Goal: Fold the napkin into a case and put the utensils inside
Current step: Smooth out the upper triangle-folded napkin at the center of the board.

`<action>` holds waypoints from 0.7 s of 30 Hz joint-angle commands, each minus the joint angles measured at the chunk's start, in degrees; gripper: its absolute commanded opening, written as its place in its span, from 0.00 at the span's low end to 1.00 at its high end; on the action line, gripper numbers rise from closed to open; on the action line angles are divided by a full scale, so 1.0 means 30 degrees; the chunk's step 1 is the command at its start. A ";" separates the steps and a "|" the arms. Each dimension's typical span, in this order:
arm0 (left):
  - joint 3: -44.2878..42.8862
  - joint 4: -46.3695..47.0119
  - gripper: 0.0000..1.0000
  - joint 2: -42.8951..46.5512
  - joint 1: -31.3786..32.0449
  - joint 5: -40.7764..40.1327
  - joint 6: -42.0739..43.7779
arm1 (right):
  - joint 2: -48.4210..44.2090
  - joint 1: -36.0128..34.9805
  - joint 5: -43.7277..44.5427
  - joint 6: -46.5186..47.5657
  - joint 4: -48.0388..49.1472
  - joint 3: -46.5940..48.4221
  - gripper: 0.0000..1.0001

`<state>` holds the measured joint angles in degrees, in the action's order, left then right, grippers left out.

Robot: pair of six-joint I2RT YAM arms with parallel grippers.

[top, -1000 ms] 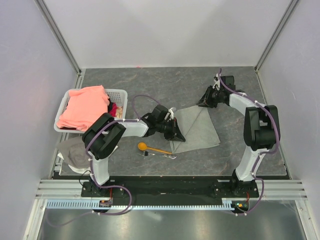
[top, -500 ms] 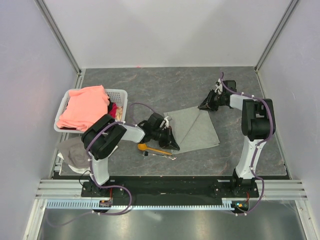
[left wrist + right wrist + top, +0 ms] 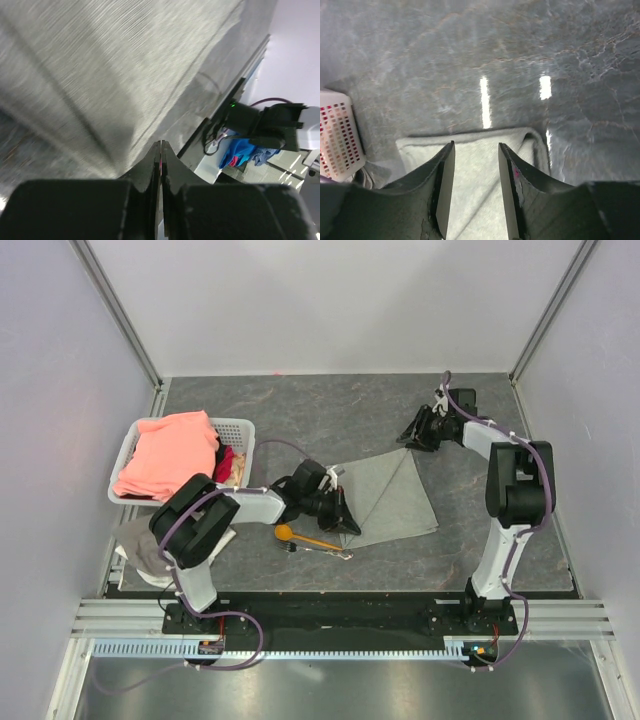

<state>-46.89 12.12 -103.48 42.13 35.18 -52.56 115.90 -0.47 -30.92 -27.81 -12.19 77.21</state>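
Observation:
The light grey napkin point(image 3: 395, 498) lies at mid-table with a diagonal fold line across it. It fills about half of the left wrist view point(image 3: 100, 75) and shows in the right wrist view point(image 3: 475, 190). My left gripper point(image 3: 342, 518) is shut, with its tips point(image 3: 161, 144) low at the napkin's near-left edge; no cloth shows between them. My right gripper point(image 3: 413, 433) is open, its jaws point(image 3: 475, 147) straddling the napkin's far corner. The orange spoon point(image 3: 300, 536) and the silvery fork point(image 3: 328, 551) lie on the table just near-left of the napkin. No case shape shows.
A white plastic basket point(image 3: 240, 430) with a salmon-pink cloth point(image 3: 170, 455) stands at the left; its wall shows in the right wrist view point(image 3: 337, 135). A whitish-grey rag point(image 3: 140, 545) lies at the near-left table edge.
My left gripper slid a little toward the near left along the napkin's edge, and the napkin's left part shifted with it. My right gripper drew back slightly at the far corner.

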 commanded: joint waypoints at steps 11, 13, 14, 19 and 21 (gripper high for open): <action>-0.2710 0.0442 0.07 -0.2449 -0.0419 0.0550 0.0350 | -0.5412 -0.2362 -0.2906 -0.2389 0.5348 -0.7892 0.33; -0.2533 0.0530 0.07 -0.2682 -0.0449 0.0403 0.0467 | -0.5147 -0.2597 -0.3053 -0.2477 0.6020 -0.8331 0.27; -0.2446 0.0646 0.07 -0.2771 -0.0478 0.0432 0.0439 | -0.4711 -0.2597 -0.3257 -0.2535 0.6344 -0.8479 0.25; -0.1772 0.1204 0.07 -0.3035 -0.0479 0.0461 0.0204 | -0.3363 -0.2422 -0.3144 -0.2128 0.6875 -0.8482 0.21; -0.1451 0.1409 0.07 -0.3035 -0.0479 0.0403 0.0175 | -0.3097 -0.2042 -0.2937 -0.2096 0.6728 -0.8335 0.21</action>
<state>-52.93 13.52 -111.94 40.84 36.27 -52.56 104.64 -8.05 -39.22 -34.85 4.10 51.55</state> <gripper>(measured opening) 0.070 0.208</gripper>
